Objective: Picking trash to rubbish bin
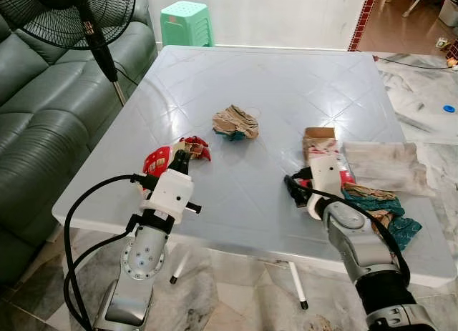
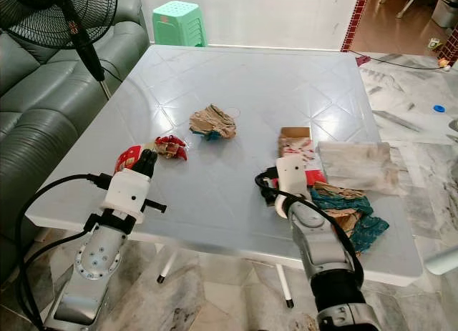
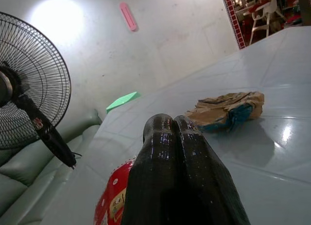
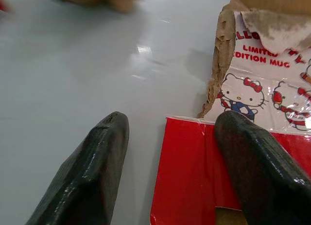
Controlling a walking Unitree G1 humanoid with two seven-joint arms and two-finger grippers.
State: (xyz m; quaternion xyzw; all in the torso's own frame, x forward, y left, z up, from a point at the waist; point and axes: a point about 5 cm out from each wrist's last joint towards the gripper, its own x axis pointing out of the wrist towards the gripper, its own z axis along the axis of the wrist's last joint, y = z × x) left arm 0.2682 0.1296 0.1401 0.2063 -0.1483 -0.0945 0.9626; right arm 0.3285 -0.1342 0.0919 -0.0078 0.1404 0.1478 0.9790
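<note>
Resting on the pale table (image 1: pixel 272 88), the trash is scattered: a crumpled brown paper wad (image 1: pixel 235 121) near the table's middle, a red wrapper (image 1: pixel 161 158) toward its sofa-side edge, and a torn red-and-white mug box (image 4: pixel 252 118) on the opposite side. The left gripper (image 3: pixel 172 125), fingers pressed together, sits beside the red wrapper. The right gripper (image 4: pixel 170 137), fingers apart, straddles the box's edge.

the torn mug box (image 4: pixel 262 94) carries red print reading "limited edition mug" beside a cartoon cat with a red bow, with larger letters above cut off at "llo". the red wrapper (image 3: pixel 112 200) bears small yellow print that is too blurred to read.
</note>
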